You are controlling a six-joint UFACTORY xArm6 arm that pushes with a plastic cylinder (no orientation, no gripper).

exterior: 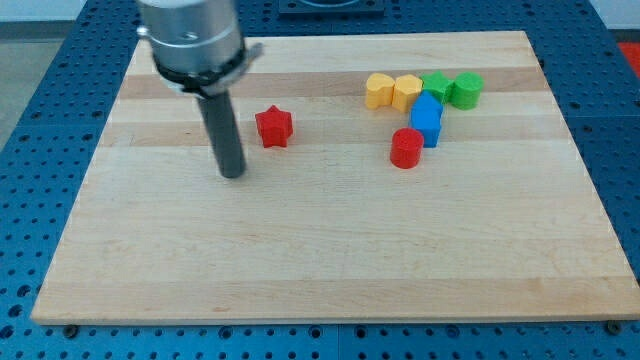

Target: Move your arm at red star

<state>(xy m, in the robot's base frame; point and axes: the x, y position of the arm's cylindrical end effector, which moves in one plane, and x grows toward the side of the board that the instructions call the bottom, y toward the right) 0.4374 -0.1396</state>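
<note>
The red star (273,127) lies on the wooden board (330,250), left of the middle and towards the view's top. My tip (233,174) rests on the board just to the left of the star and a little lower in the view, with a small gap between them. The dark rod rises from the tip to the grey arm at the view's top left.
A cluster of blocks sits at the view's top right: a yellow heart (378,90), a yellow hexagon (406,91), a green star (436,87), a green cylinder (466,90), a blue block (427,120) and a red cylinder (406,148).
</note>
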